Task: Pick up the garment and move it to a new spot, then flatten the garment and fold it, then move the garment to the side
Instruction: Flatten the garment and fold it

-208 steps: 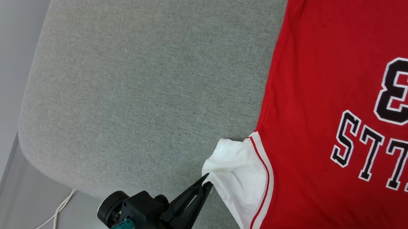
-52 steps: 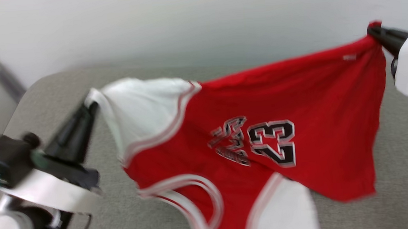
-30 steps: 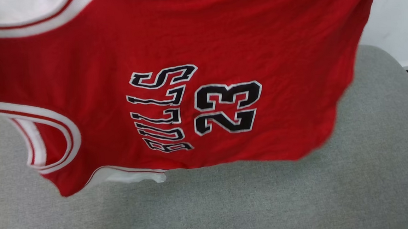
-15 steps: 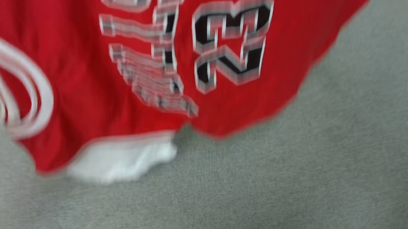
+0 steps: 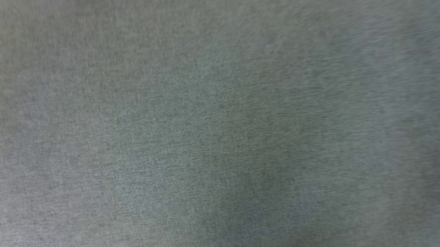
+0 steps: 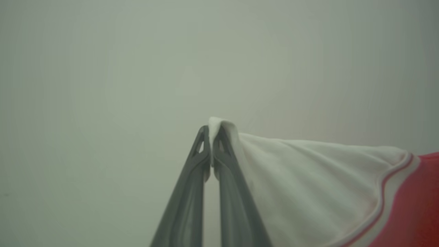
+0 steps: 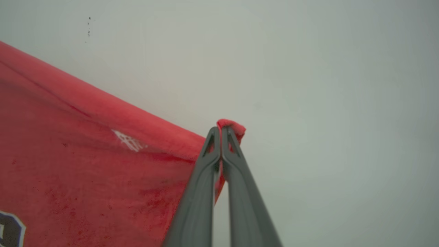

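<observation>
One garment (image 6: 308, 185), red with a white sleeve, is held by two grippers: the left gripper (image 6: 210, 135) pinches the sleeve tip, cloth trailing right of its jaws. The right gripper (image 7: 221, 133) pinches one red corner, cloth spreading left of its jaws

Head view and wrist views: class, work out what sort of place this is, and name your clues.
Probably a plain indoor room: grey woven upholstery, a bare pale wall, and the garment pinched by the left gripper and right gripper.
</observation>
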